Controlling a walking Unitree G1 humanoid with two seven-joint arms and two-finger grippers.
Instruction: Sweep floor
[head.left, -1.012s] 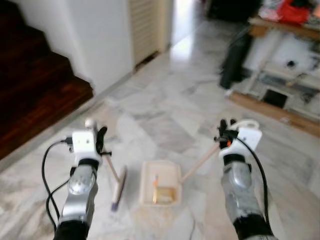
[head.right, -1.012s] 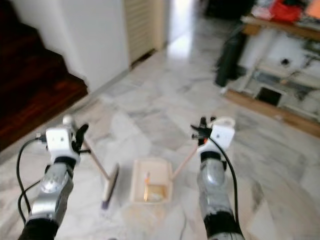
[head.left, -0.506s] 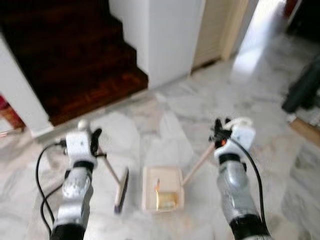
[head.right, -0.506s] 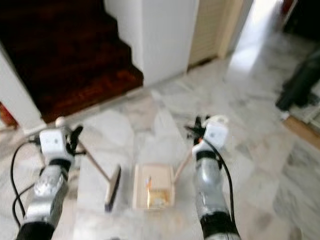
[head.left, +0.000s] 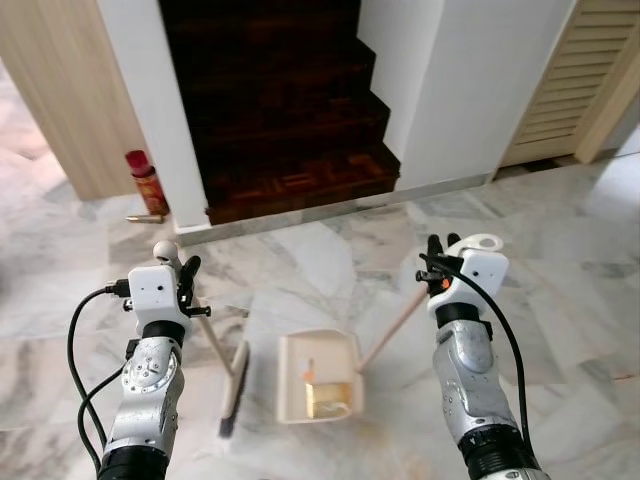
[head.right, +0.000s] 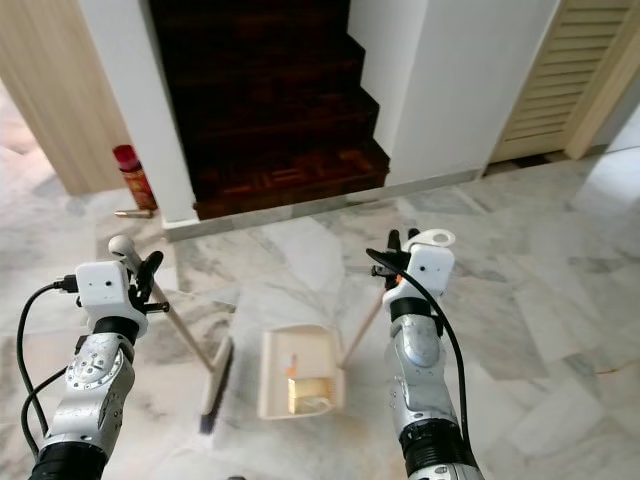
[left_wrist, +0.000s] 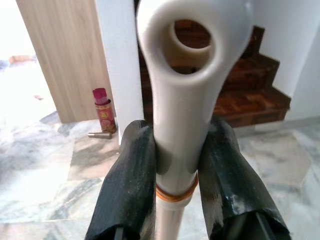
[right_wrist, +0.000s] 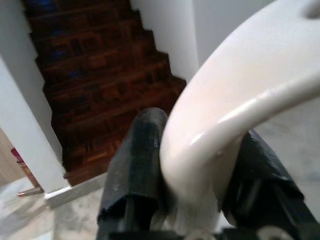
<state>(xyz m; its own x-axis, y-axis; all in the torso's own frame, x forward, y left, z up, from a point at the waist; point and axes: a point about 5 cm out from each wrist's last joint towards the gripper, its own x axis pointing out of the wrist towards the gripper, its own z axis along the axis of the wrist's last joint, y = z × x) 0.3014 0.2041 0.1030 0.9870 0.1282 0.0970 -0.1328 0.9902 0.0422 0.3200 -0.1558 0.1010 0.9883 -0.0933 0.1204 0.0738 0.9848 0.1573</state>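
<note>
While clamped between left jaws, broom (head.left: 228, 372) handle, right jaws pinching dustpan (head.left: 316, 377) handle

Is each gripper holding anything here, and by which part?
Left gripper clamps the broom near the top of its handle, below the hanging loop. Right gripper grips the dustpan at the looped top end of its long handle.

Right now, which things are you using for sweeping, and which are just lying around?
For sweeping:
- broom, its handle held in the left tool
- dustpan, its handle held in the right tool; some scraps are already in it

Just lying about:
- red spray can standing by the stairs
- small metal tube lying beside the can
</note>
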